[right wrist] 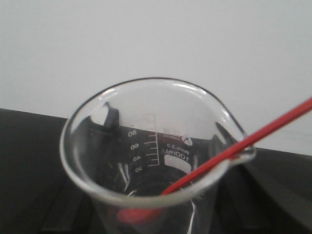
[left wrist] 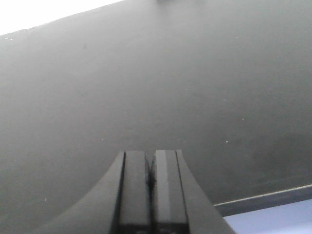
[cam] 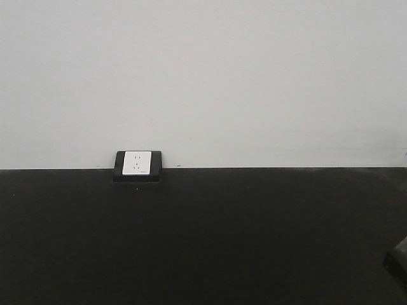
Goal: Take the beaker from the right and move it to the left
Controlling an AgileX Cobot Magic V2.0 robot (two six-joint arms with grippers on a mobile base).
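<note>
Over on the right, the beaker (right wrist: 146,146) sits between the right fingers (right wrist: 110,117); can't tell if they're actually squeezing. It's thin, slick, light glass, so I'd grip the straight wall below the rim, gently. The left fingers (left wrist: 135,175) are closed, holding nothing.

clear 100ml beaker (right wrist: 152,146), upright, w/ red stick (right wrist: 253,139)

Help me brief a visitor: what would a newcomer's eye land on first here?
The clear beaker fills the right wrist view, a red stir stick slanting out over its spout. In the front view, a white socket sits where the black table meets the wall. The left gripper has its jaws together above bare tabletop.
</note>
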